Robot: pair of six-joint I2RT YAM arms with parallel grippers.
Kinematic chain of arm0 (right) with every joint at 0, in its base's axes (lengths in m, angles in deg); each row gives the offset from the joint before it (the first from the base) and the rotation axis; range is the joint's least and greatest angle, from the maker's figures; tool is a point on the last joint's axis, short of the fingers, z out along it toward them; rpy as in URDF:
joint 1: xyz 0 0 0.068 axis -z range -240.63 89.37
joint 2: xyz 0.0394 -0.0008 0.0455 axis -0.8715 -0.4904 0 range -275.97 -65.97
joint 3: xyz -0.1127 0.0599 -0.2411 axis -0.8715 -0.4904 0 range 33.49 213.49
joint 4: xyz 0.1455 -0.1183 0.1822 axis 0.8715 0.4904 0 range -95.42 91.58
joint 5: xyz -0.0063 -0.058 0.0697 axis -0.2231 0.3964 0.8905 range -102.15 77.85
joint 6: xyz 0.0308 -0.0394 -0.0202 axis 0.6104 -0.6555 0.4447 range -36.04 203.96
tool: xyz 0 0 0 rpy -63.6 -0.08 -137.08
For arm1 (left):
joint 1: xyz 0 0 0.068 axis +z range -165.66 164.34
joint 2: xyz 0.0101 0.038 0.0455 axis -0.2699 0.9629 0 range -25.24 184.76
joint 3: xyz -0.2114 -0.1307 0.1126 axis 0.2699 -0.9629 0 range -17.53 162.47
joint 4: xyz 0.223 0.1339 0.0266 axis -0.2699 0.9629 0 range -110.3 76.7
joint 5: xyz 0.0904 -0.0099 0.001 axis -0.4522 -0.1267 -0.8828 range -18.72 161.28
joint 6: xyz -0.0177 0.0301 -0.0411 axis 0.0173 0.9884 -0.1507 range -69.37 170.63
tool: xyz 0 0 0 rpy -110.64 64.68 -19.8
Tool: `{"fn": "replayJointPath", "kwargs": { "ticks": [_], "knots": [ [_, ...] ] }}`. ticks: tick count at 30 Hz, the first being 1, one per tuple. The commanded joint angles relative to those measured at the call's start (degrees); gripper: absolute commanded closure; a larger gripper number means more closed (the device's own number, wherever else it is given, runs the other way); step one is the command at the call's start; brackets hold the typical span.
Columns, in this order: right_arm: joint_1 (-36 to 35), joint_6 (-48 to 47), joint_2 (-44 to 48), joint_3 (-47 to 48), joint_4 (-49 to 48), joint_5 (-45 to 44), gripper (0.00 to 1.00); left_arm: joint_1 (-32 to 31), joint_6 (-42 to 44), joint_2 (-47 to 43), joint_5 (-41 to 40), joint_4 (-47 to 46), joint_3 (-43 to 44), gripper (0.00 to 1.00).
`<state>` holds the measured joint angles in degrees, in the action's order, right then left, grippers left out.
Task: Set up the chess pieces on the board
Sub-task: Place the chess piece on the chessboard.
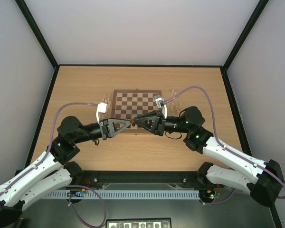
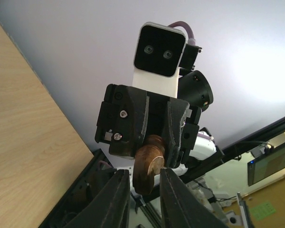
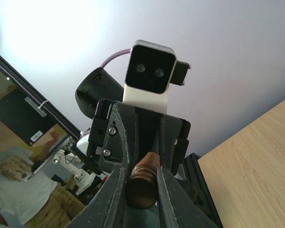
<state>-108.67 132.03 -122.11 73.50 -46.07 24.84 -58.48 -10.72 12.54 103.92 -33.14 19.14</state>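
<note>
- The dark brown piece (image 3: 142,183) is up in the air over the near edge of the board (image 1: 137,102), caught between the two grippers, which meet tip to tip.
- The right gripper (image 1: 137,121) has its fingers pressed against the piece's sides. The left gripper (image 1: 128,123) is still closing around it (the right one bears the weight).
- This reads as a handover from one arm to the other, so the placing step has not begun. I see no piece standing on the squares that show, and the near rows are hidden under the grippers.
- Next, one gripper must let go cleanly while the other keeps its pinch. The holder must then turn the piece upright and lower it onto a back-rank square. A turned, rounded piece could slip or twist during release.
- A few pale pieces (image 1: 173,92) lie loose on the table (image 1: 85,85), just beside the board's far right corner and well apart from the grippers.
- Both arms crowd the near edge, so the freed arm has to back away before the other can reach down.
</note>
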Motion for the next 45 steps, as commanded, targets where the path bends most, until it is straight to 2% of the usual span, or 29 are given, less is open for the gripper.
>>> {"fn": "replayJointPath", "kwargs": {
  "ticks": [1, 7, 12, 17, 21, 23, 25, 29, 32, 40, 45],
  "knots": [
    [-0.40, 0.15, -0.49, 2.07, -3.12, 0.78, 0.98, 0.36, 1.17, 0.12, -0.16, -0.69, 0.09, 0.85],
    [-0.44, 0.12, -1.23, 2.42, -2.61, 1.07, 0.97, 0.31, 2.85, 0.23, -1.17, 1.24, 0.78, 0.93],
    [-0.48, -0.81, -1.08, 2.88, -0.26, 0.02, 0.88, 0.32, 6.28, -1.14, -4.91, 7.32, 2.41, 0.96],
    [-0.51, -1.96, -1.09, 3.36, 3.33, -1.96, 0.68, 0.38, 9.09, -2.51, -8.14, 13.67, 4.18, 0.96],
    [-0.46, -4.04, -0.19, 4.00, 9.71, -5.36, 0.42, 0.36, 10.77, -3.05, -10.75, 18.95, 5.87, 0.96],
    [-0.48, -5.94, 1.05, 5.12, 16.16, -10.10, 0.32, 0.37, 11.54, -3.32, -12.32, 22.77, 6.85, 0.96],
    [-0.48, -7.83, 2.46, 6.60, 23.78, -15.86, 0.28, 0.33, 12.42, -3.39, -14.15, 26.59, 8.43, 0.96],
    [-0.44, -10.51, 4.72, 10.19, 39.20, -27.26, 0.25, 0.29, 15.96, -0.28, -19.19, 38.10, 13.98, 0.96],
    [-0.48, -11.46, 6.43, 10.90, 45.60, -33.04, 0.23, 0.29, 18.70, 3.09, -24.15, 45.64, 17.29, 0.97],
    [-0.48, -14.46, 6.13, 10.74, 51.74, -35.98, 0.23, -0.76, 23.47, 14.70, -40.09, 59.63, 22.47, 0.98],
    [-0.48, -14.93, 4.53, 10.05, 51.54, -34.46, 0.22, -2.08, 25.00, 20.92, -43.47, 62.37, 23.10, 0.97]
  ]
}}
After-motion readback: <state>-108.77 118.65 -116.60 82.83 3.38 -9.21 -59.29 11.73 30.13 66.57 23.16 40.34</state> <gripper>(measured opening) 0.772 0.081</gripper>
